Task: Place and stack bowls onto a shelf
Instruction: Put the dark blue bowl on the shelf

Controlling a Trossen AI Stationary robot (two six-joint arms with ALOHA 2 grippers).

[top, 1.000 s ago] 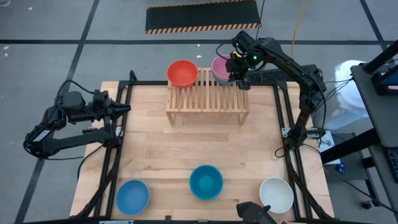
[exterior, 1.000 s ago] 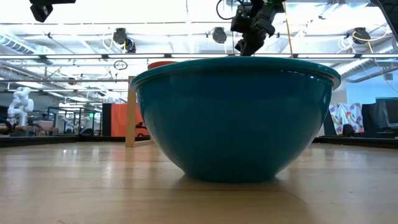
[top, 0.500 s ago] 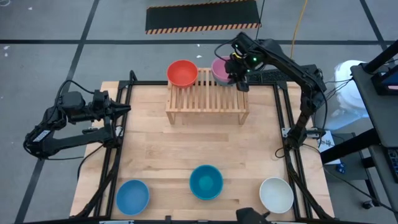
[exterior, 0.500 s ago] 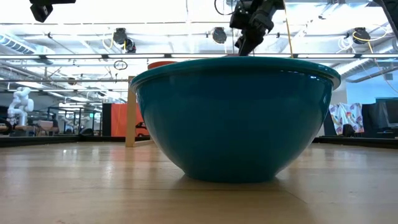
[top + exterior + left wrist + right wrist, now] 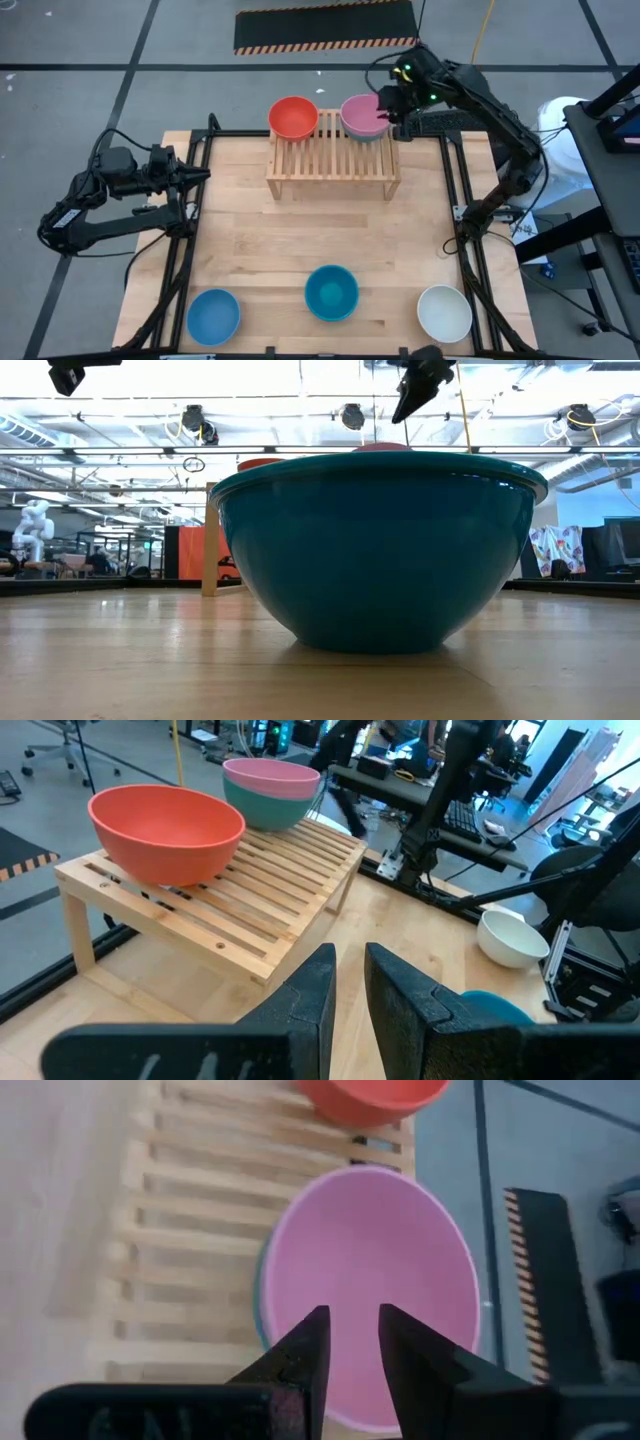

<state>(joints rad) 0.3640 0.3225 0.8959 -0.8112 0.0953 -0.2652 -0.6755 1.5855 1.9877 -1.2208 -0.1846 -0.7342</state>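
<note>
Your right gripper [image 5: 388, 102] hangs over the far right end of the shelf [image 5: 333, 160], its fingers parted by a narrow gap and holding nothing, with the pink bowl [image 5: 362, 115] sitting free below them, nested in a greener bowl [image 5: 262, 810] whose rim shows just beneath it in the left wrist view. The step in hand looks like the retreat after that placement, so lift straight up and clear of the rim before you swing sideways; a finger catching the pink lip could tip the pair off the back of the slats. The red bowl [image 5: 293, 117] stands just beside the stack on the shelf's left end, so keep your path away from it too. Three bowls wait along the near edge of the worktop [image 5: 300, 250]: the light blue bowl [image 5: 213, 315], the teal bowl [image 5: 331, 292] and the white bowl [image 5: 445, 312]. The white one is probably the easiest next reach for this arm. Your left gripper [image 5: 346, 988] idles at the left side, fingers narrowly apart and empty.
</note>
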